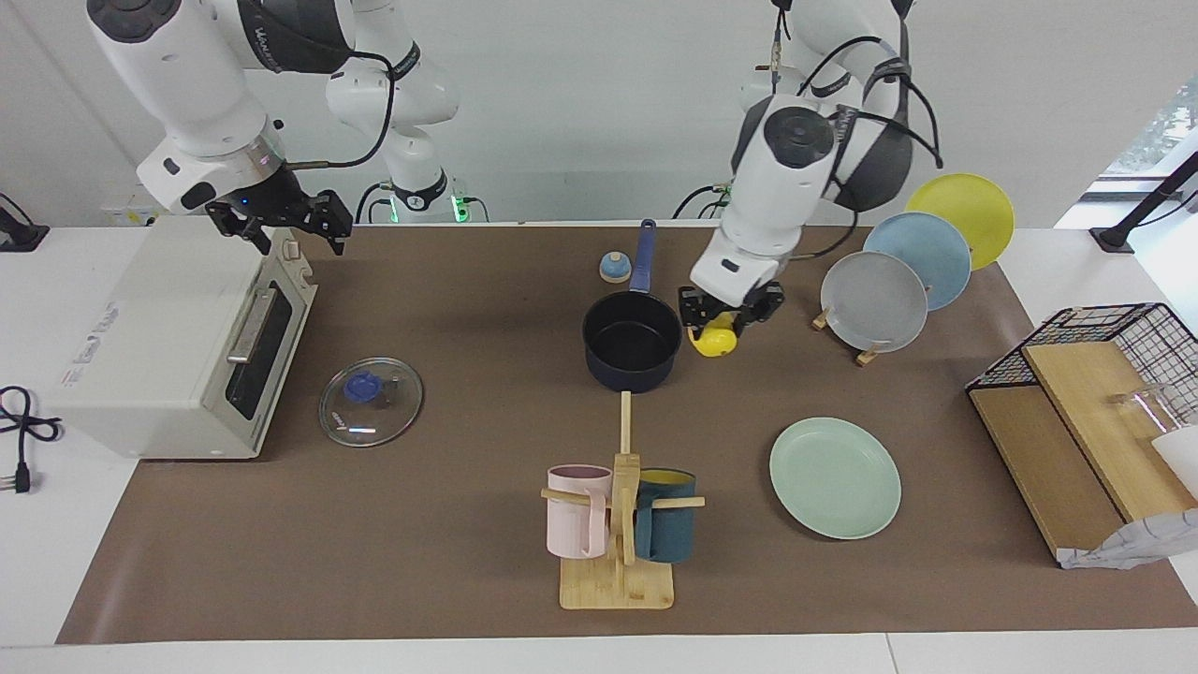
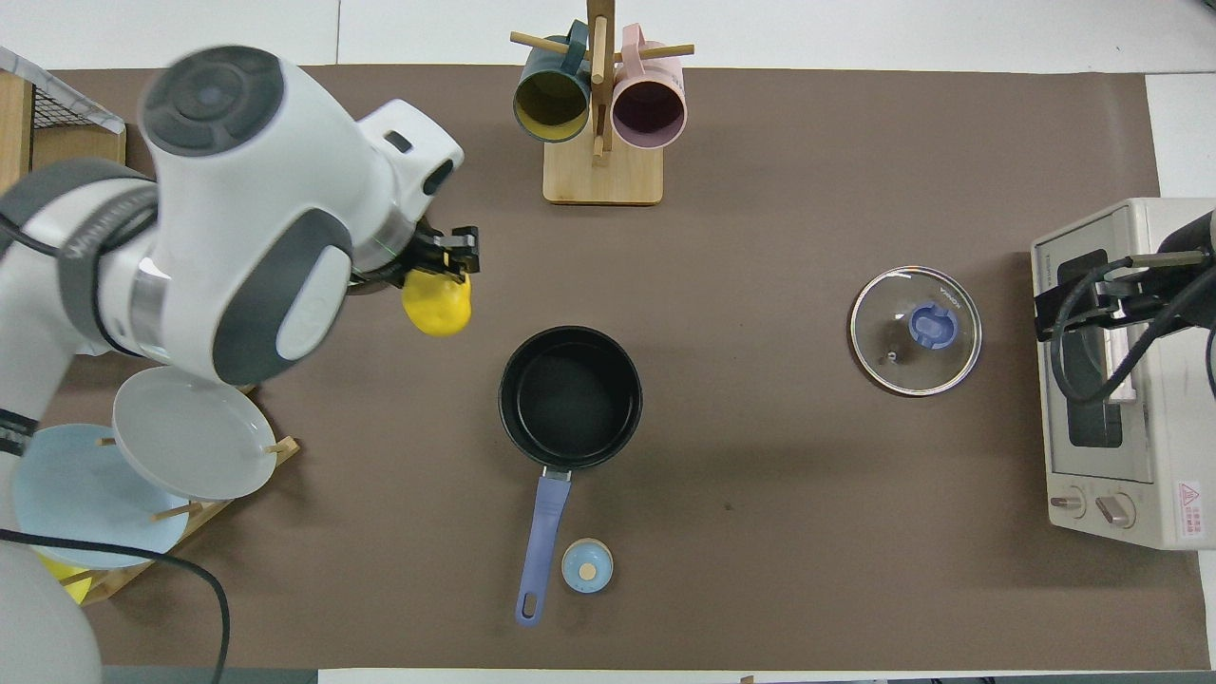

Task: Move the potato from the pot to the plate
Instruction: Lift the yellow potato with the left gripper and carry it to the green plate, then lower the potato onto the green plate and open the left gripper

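Note:
My left gripper [image 1: 725, 323] is shut on the yellow potato [image 1: 714, 339] and holds it in the air beside the pot, toward the left arm's end; both also show in the overhead view, gripper [image 2: 446, 269] and potato [image 2: 437, 304]. The navy pot [image 1: 632, 342] stands empty in the middle of the mat, its blue handle pointing toward the robots; it shows in the overhead view too [image 2: 570, 397]. The mint-green plate [image 1: 835, 477] lies flat on the mat, farther from the robots than the potato; in the overhead view my left arm hides it. My right gripper [image 1: 281, 225] waits over the toaster oven.
A glass lid [image 1: 371, 402] lies beside the toaster oven [image 1: 178, 346]. A mug rack [image 1: 620, 524] holds a pink and a teal mug. A rack with grey, blue and yellow plates [image 1: 875, 301] stands beside the left gripper. A small blue knob [image 1: 615, 269] sits by the pot handle. A wire basket [image 1: 1095, 374] stands at the left arm's end.

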You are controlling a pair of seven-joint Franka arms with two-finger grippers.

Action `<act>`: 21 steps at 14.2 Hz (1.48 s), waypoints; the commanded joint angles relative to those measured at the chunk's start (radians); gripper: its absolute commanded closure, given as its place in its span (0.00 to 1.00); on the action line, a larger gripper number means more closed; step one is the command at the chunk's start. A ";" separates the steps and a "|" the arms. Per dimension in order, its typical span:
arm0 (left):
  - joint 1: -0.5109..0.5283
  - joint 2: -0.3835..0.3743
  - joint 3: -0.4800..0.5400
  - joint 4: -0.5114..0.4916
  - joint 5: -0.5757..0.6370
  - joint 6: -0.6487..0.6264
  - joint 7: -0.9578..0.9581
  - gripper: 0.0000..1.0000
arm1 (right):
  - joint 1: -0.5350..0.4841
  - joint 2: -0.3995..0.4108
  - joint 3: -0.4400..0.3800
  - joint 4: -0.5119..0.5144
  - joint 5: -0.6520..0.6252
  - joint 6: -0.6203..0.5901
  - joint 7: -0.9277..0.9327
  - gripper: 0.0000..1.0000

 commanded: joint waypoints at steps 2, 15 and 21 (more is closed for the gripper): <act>0.151 0.136 -0.006 0.144 -0.019 0.001 0.229 1.00 | -0.009 -0.029 0.001 -0.045 0.016 0.036 0.022 0.00; 0.219 0.337 -0.001 0.087 0.018 0.234 0.347 1.00 | -0.069 -0.019 0.038 -0.037 0.011 0.038 0.024 0.00; 0.216 0.317 0.000 0.051 0.064 0.274 0.367 0.00 | -0.068 -0.020 0.035 -0.037 0.011 0.038 0.019 0.00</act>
